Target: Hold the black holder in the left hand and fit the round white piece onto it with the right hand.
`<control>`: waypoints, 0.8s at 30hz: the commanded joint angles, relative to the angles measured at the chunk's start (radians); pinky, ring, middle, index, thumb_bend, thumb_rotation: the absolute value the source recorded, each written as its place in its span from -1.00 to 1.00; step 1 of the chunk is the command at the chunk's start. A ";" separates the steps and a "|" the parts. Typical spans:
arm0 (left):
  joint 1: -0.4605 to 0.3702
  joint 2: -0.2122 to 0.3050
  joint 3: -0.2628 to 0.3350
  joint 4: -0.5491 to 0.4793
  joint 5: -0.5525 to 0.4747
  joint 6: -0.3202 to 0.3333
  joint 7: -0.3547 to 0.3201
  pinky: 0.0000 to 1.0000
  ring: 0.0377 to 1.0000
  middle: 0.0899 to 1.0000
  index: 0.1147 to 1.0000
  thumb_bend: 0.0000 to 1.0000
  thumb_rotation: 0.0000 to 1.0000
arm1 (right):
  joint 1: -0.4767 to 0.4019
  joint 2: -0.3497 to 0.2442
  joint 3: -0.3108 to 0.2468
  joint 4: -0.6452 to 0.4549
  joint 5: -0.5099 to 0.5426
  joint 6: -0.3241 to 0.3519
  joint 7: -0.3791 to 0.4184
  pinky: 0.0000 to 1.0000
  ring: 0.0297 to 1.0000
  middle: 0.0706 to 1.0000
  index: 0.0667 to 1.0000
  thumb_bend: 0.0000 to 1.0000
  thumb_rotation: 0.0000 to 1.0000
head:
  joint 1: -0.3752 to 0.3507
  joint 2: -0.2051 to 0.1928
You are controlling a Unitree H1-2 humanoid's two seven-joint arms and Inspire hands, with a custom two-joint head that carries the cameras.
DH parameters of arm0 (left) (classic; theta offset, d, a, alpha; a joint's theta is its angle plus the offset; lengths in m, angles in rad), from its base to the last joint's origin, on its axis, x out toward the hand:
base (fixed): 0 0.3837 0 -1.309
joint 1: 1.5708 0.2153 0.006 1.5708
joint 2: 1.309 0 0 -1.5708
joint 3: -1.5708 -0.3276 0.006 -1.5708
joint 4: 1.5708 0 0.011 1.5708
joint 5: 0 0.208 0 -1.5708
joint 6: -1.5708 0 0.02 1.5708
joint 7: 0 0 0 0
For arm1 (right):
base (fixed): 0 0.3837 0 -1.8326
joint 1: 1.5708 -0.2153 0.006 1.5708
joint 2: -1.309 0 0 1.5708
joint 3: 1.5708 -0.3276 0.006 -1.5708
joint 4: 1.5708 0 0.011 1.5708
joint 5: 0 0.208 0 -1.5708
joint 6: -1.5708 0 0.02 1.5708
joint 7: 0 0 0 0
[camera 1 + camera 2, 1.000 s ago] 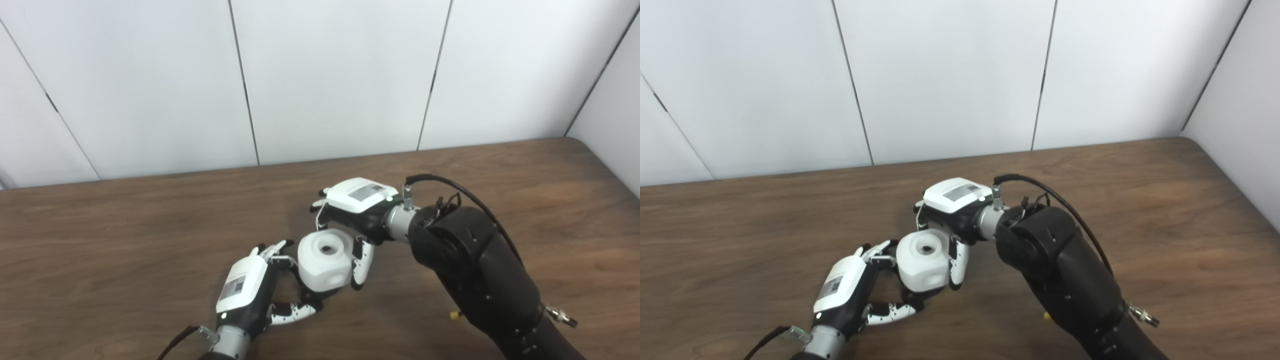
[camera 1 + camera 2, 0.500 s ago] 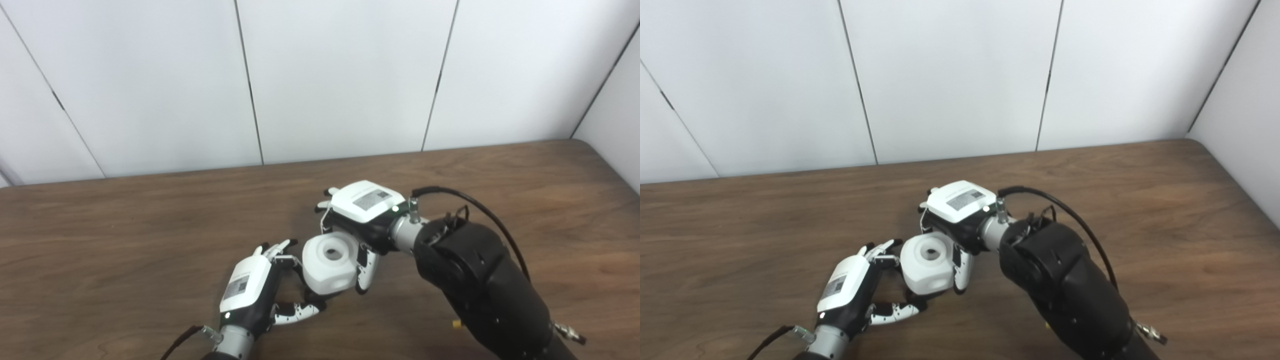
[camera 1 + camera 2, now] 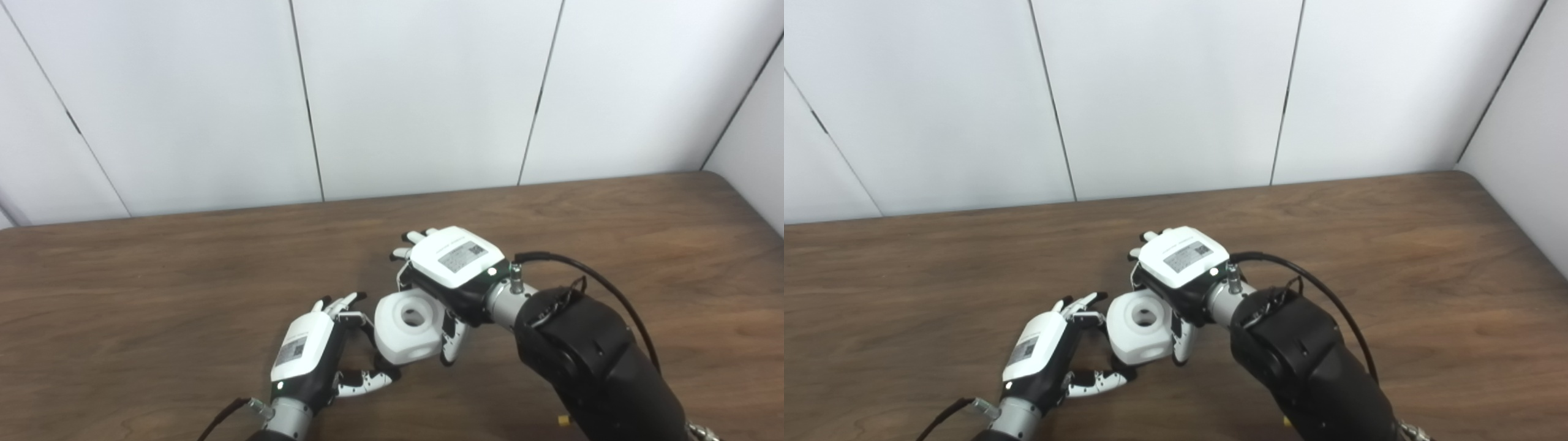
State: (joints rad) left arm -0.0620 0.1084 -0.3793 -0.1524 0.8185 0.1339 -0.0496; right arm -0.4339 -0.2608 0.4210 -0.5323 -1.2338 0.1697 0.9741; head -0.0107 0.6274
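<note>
One round white plastic piece with a hole in its top face [image 3: 409,332] is seen low over the brown wood-grain table [image 3: 153,294], held between two robot hands. It is grasped by the right hand [image 3: 450,275], whose white back plate faces upward and whose thumb is pressed against the piece's right side while the other fingers are curled over its far side. The piece is tilted a little, so that the hole is turned up and slightly toward the cameras; a second, smaller recess is visible on its lower front face. The left hand [image 3: 312,358] lies just beside the piece on its left, with the fingertips reaching toward the piece's upper left edge and the thumb stretched under its lower edge. One small black holder [image 3: 387,369] is only partly seen, as a dark shape beneath the white piece, between the left thumb and fingers; it appears to be gripped by the left hand, though the contact is largely hidden. Whether the white piece is seated on the holder cannot be told. One black cable [image 3: 588,275] is looped over the right forearm. Behind the table, white wall panels [image 3: 416,92] divided by dark seams are visible.
</note>
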 commanded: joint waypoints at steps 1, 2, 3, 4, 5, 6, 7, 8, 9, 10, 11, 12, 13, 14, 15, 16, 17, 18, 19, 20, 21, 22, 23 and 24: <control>-0.027 -0.010 -0.007 -0.001 -0.002 -0.024 0.013 1.00 0.83 0.82 -0.17 0.03 -0.90 | 0.015 -0.005 0.003 -0.003 -0.008 -0.032 0.019 0.93 0.96 0.81 -0.10 0.03 -0.72 | -0.001 0.001; -0.027 -0.010 -0.007 0.000 -0.002 -0.026 0.015 1.00 0.83 0.82 -0.17 0.03 -0.90 | 0.018 -0.003 0.001 -0.003 -0.009 -0.034 0.015 0.93 0.95 0.81 -0.10 0.03 -0.72 | -0.002 0.000; -0.027 -0.010 -0.007 0.001 -0.001 -0.027 0.017 1.00 0.82 0.81 -0.17 0.03 -0.90 | 0.021 -0.002 0.000 -0.003 -0.010 -0.035 0.013 0.93 0.95 0.80 -0.10 0.03 -0.72 | -0.002 0.000; -0.028 -0.011 -0.007 0.001 -0.002 -0.028 0.017 1.00 0.82 0.81 -0.17 0.03 -0.90 | 0.022 -0.001 -0.002 -0.003 -0.011 -0.036 0.013 0.93 0.95 0.80 -0.10 0.03 -0.72 | -0.002 0.000; -0.028 -0.011 -0.007 0.001 -0.002 -0.027 0.016 1.00 0.82 0.81 -0.17 0.03 -0.90 | 0.022 0.000 -0.004 -0.002 -0.012 -0.037 0.015 0.95 0.95 0.80 -0.10 0.03 -0.72 | -0.002 -0.001; -0.028 -0.011 -0.006 0.001 -0.003 -0.028 0.017 1.00 0.82 0.81 -0.17 0.03 -0.90 | 0.021 0.002 -0.006 -0.002 -0.012 -0.039 0.018 0.96 0.95 0.81 -0.10 0.03 -0.73 | -0.002 -0.001; -0.028 -0.011 -0.006 0.001 -0.004 -0.029 0.017 1.00 0.82 0.81 -0.17 0.03 -0.90 | 0.021 0.003 -0.008 -0.001 -0.013 -0.040 0.020 0.96 0.95 0.81 -0.10 0.03 -0.73 | -0.002 -0.001; -0.027 -0.011 -0.006 0.003 -0.005 -0.031 0.020 1.00 0.82 0.81 -0.17 0.03 -0.90 | 0.021 0.004 -0.009 0.000 -0.015 -0.041 0.021 0.96 0.95 0.81 -0.10 0.03 -0.73 | -0.002 -0.001; -0.027 -0.011 -0.005 0.003 -0.006 -0.032 0.021 1.00 0.82 0.81 -0.17 0.03 -0.90 | 0.021 0.004 -0.010 0.001 -0.017 -0.043 0.020 0.96 0.95 0.80 -0.10 0.03 -0.72 | -0.002 -0.001; -0.027 -0.011 -0.006 0.003 -0.007 -0.032 0.020 1.00 0.82 0.81 -0.17 0.03 -0.90 | 0.021 0.005 -0.011 0.003 -0.019 -0.045 0.019 0.94 0.95 0.80 -0.10 0.03 -0.72 | -0.003 -0.001; -0.028 -0.011 -0.006 0.003 -0.008 -0.031 0.019 1.00 0.83 0.81 -0.17 0.03 -0.90 | 0.021 0.005 -0.013 0.004 -0.020 -0.046 0.019 0.93 0.94 0.80 -0.10 0.03 -0.72 | -0.003 -0.001; -0.027 -0.011 -0.006 0.003 -0.008 -0.030 0.018 1.00 0.83 0.82 -0.17 0.03 -0.90 | 0.022 0.008 -0.016 0.004 -0.019 -0.043 0.018 0.93 0.94 0.79 -0.10 0.03 -0.72 | -0.003 -0.001; -0.027 -0.011 -0.006 0.002 -0.008 -0.030 0.018 1.00 0.83 0.82 -0.17 0.03 -0.91 | 0.025 0.012 -0.020 0.004 -0.017 -0.041 0.011 0.94 0.94 0.79 -0.10 0.03 -0.72 | -0.002 -0.002; -0.028 -0.011 -0.007 0.001 -0.007 -0.029 0.018 1.00 0.83 0.82 -0.17 0.03 -0.91 | 0.028 0.015 -0.025 0.004 -0.012 -0.038 0.004 0.90 0.93 0.79 -0.10 0.03 -0.71 | -0.002 -0.002; -0.028 -0.010 -0.007 0.000 -0.006 -0.028 0.017 1.00 0.83 0.82 -0.17 0.03 -0.91 | 0.030 0.018 -0.029 0.003 -0.009 -0.037 -0.001 0.86 0.92 0.79 -0.09 0.02 -0.69 | -0.002 -0.002; -0.028 -0.011 -0.007 0.002 -0.005 -0.030 0.020 1.00 0.83 0.82 -0.17 0.03 -0.91 | 0.032 0.021 -0.034 0.004 -0.005 -0.037 -0.004 0.84 0.92 0.79 -0.09 0.02 -0.69 | -0.002 -0.002; -0.028 -0.011 -0.008 0.003 -0.004 -0.031 0.021 1.00 0.82 0.81 -0.17 0.03 -0.91 | 0.034 0.022 -0.038 0.004 -0.002 -0.038 -0.007 0.85 0.93 0.80 -0.08 0.02 -0.67 | -0.002 -0.002; -0.028 -0.010 -0.008 0.003 -0.005 -0.031 0.020 1.00 0.82 0.81 -0.17 0.03 -0.91 | 0.035 0.024 -0.041 0.005 0.000 -0.039 -0.008 0.84 0.94 0.81 0.12 0.29 -0.38 | -0.002 -0.002; -0.028 -0.010 -0.008 0.003 -0.005 -0.030 0.020 1.00 0.82 0.81 -0.17 0.03 -0.91 | 0.036 0.025 -0.044 0.005 0.001 -0.040 -0.010 0.83 0.95 0.82 0.23 0.45 -0.20 | -0.002 -0.002; -0.028 -0.010 -0.008 0.003 -0.004 -0.029 0.018 1.00 0.82 0.81 -0.17 0.03 -0.91 | 0.036 0.027 -0.047 0.005 0.002 -0.040 -0.011 0.82 0.96 0.83 0.31 0.57 -0.09 | -0.002 -0.002; -0.028 -0.010 -0.008 0.003 -0.006 -0.029 0.018 1.00 0.82 0.81 -0.17 0.03 -0.91 | 0.037 0.028 -0.048 0.006 0.003 -0.039 -0.012 0.82 0.96 0.83 0.34 0.62 -0.06 | -0.002 -0.002; -0.028 -0.009 -0.008 0.004 -0.005 -0.031 0.019 1.00 0.82 0.81 -0.17 0.03 -0.91 | 0.037 0.028 -0.050 0.007 0.003 -0.039 -0.012 0.82 0.97 0.84 0.37 0.65 -0.04 | -0.002 -0.002; -0.028 -0.009 -0.008 0.004 -0.004 -0.032 0.020 1.00 0.82 0.81 -0.17 0.03 -0.90 | 0.038 0.029 -0.051 0.008 0.004 -0.039 -0.013 0.82 0.98 0.84 0.38 0.67 -0.03 | -0.002 -0.002; -0.028 -0.009 -0.008 0.004 -0.004 -0.031 0.020 1.00 0.82 0.81 -0.17 0.03 -0.90 | 0.038 0.029 -0.052 0.009 0.005 -0.040 -0.013 0.83 0.99 0.84 0.38 0.68 -0.03 | -0.002 -0.002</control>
State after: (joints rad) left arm -0.0623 0.1087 -0.3805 -0.1475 0.8147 0.1310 -0.0450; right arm -0.3926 -0.2325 0.3674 -0.5235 -1.2369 0.1491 0.9531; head -0.0123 0.6243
